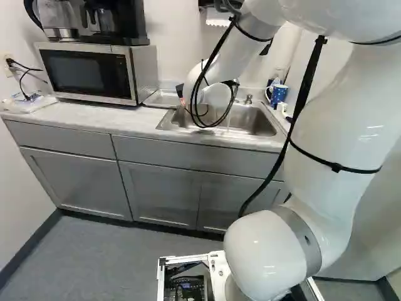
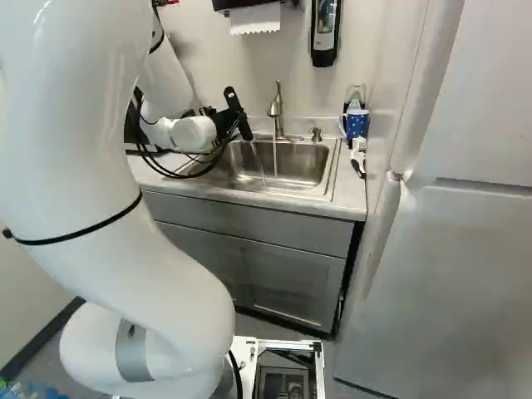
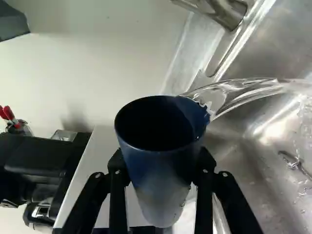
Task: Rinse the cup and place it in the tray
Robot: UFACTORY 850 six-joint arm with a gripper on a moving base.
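Hand (image 2: 236, 118) sideways at sink (image 2: 293, 160), clamped on blue cup (image 3: 161, 183), arm (image 2: 137, 258) bent

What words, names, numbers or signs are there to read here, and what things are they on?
None that I can read.
Wall dispenser: its pale patch is too small and blurred to tell if it has words.
Microwave: any marks on its front are too small to read.
Spotted blue mug: pale spots, no letters I can make out.
Blue cup pouring out water: no print on the side that shows.
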